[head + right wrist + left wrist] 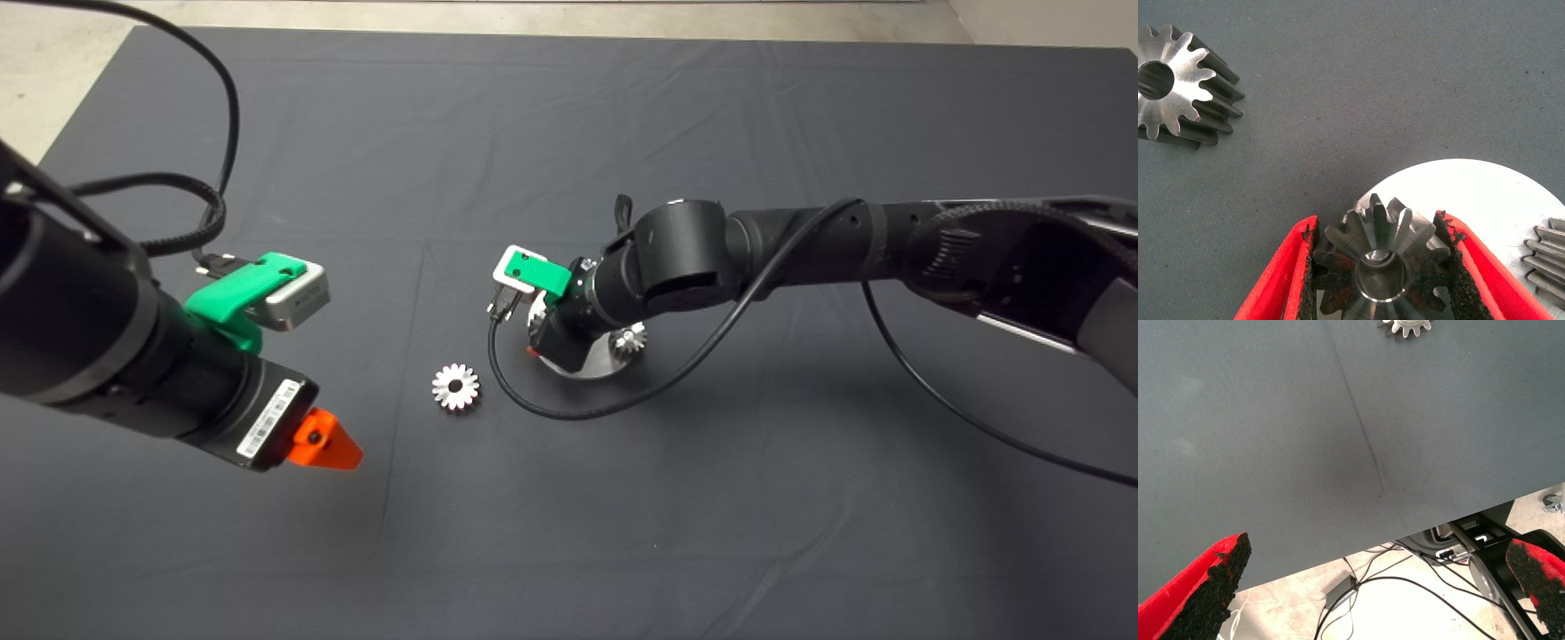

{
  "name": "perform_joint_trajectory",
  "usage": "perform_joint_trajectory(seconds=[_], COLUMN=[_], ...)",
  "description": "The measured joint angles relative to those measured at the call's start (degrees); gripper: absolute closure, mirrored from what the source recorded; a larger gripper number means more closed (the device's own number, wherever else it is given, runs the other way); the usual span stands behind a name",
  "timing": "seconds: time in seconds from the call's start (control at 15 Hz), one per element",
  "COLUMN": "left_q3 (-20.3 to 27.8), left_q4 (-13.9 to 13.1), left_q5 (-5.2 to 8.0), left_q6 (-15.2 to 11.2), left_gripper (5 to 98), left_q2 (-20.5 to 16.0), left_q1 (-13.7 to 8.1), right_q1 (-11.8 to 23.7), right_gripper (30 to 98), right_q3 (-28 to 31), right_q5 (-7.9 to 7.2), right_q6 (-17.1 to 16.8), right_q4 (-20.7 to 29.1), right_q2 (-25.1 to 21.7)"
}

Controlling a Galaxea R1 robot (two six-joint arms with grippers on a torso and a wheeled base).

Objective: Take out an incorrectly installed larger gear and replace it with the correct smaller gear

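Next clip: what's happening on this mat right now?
The right gripper is shut on a small dark steel gear over the round silver base plate, beside another small gear. The bright flat silver larger gear lies loose on the dark mat. The left gripper hangs open near the mat's edge, holding nothing.

My right gripper [1381, 267] crowds the disc [1485, 200], a neighbouring gear [1548, 257] close beside; bare mat [569, 133] surrounds the larger gear [456, 387], open to my left gripper [329, 442].

Bright silver larger gear [455, 388] (dark grey mat [569, 160]).
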Motion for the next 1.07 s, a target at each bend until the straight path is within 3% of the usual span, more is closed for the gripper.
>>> perform_joint_trajectory(seconds=[1.07], left_q3=[0.00], left_q4=[0.00], left_q5=[-0.02], left_q6=[-0.02], left_gripper=[5.3], left_q2=[0.00], left_q1=[0.00], right_q1=[-1.27], right_gripper=[86.2], right_q3=[-0.48], right_q5=[-0.52], right_q6=[0.00], right_q4=[-0.24], right_q2=[-0.02])
